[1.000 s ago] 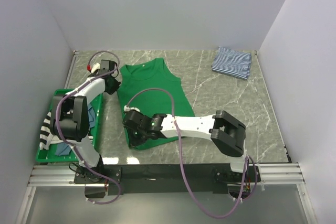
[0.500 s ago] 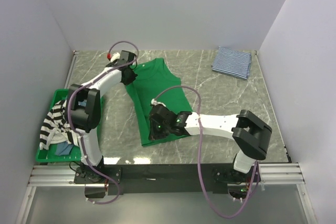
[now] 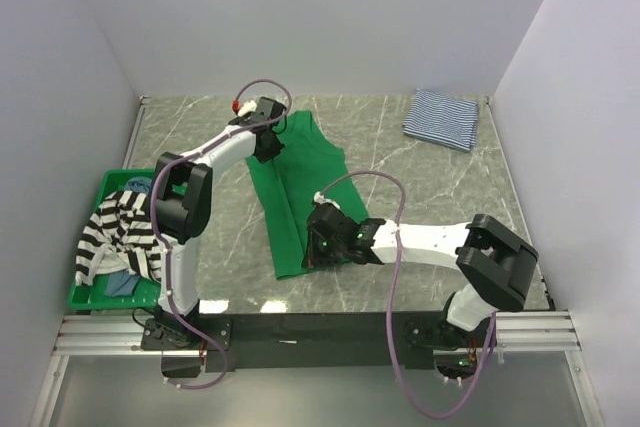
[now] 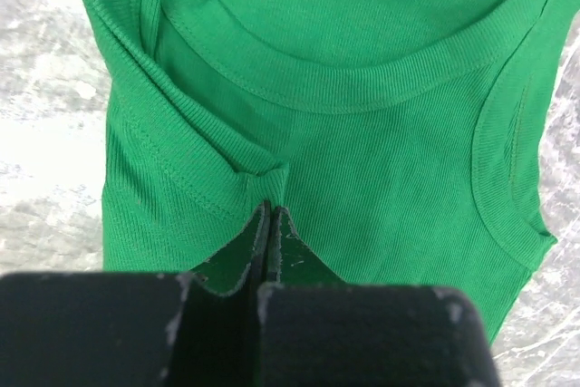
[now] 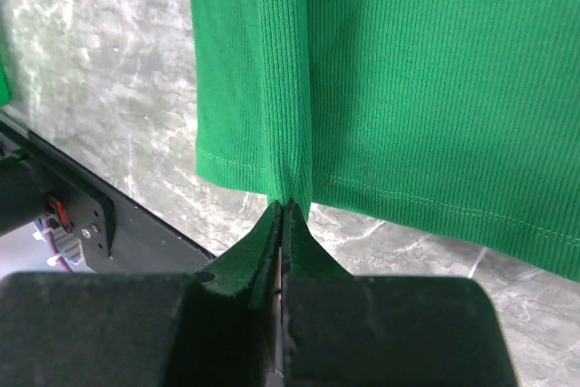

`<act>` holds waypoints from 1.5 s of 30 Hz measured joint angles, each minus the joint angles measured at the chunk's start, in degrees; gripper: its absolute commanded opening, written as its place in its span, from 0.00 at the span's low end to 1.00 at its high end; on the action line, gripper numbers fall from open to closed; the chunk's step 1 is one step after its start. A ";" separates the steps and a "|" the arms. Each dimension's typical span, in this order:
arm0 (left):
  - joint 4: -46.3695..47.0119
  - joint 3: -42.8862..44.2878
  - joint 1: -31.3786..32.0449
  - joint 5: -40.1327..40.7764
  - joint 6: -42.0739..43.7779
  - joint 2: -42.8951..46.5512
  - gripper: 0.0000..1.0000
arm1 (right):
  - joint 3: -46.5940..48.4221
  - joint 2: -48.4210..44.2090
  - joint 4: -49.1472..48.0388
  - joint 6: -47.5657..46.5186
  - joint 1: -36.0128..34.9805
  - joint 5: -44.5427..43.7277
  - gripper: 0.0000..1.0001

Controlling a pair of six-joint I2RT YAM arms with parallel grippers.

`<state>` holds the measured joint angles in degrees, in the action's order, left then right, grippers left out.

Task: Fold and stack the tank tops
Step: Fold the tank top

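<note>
The green tank top (image 3: 296, 187) lies lengthwise on the marble table, its left side doubled over toward the right. My left gripper (image 3: 270, 139) is shut on the top's shoulder part by the neckline (image 4: 272, 195). My right gripper (image 3: 318, 247) is shut on the bottom hem (image 5: 288, 189). A folded thin-striped tank top (image 3: 441, 118) rests at the back right. A bold black-white striped tank top (image 3: 122, 233) spills out of the green bin (image 3: 88, 295) at the left, with a dusty blue one (image 3: 122, 287) under it.
White walls close in the table on three sides. The black rail (image 3: 320, 329) with both arm bases runs along the near edge. Bare marble (image 3: 440, 197) lies between the green top and the right wall.
Both grippers have carried the green top's left edge to the right, folding it over itself. The top now lies narrower. The striped top in the bin has come into full view.
</note>
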<state>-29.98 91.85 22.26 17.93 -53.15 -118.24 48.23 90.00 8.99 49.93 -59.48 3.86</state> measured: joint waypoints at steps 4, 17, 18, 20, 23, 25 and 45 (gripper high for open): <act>0.11 0.13 0.42 -0.02 0.42 -0.98 0.01 | -0.98 -1.09 -0.92 0.39 0.42 0.02 0.00; 0.87 0.44 1.75 -0.39 2.67 -2.58 0.07 | -5.99 -2.43 -3.50 2.25 1.42 -0.24 0.06; 1.38 0.44 1.84 -0.72 3.02 -2.58 0.08 | -6.45 -2.75 -3.74 2.40 1.46 -0.28 0.08; 2.19 0.44 1.95 -1.25 3.56 -2.58 0.09 | -7.39 -3.63 -3.89 2.89 1.53 -0.61 0.10; 3.15 0.44 2.14 -1.88 4.42 -2.58 0.10 | -8.13 -4.92 -3.80 3.30 1.57 -1.38 0.16; 3.28 0.44 2.21 -2.25 4.74 -2.62 0.17 | -8.13 -5.40 -3.76 3.41 1.57 -1.60 0.26; 3.19 0.04 -1.79 2.19 1.20 -0.85 0.20 | 10.40 -0.46 8.46 -5.53 -4.15 -13.92 0.40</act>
<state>-26.79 91.90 20.47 20.12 -51.94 -119.09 58.63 89.54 17.45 44.40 -63.64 -10.07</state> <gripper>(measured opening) 0.251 0.411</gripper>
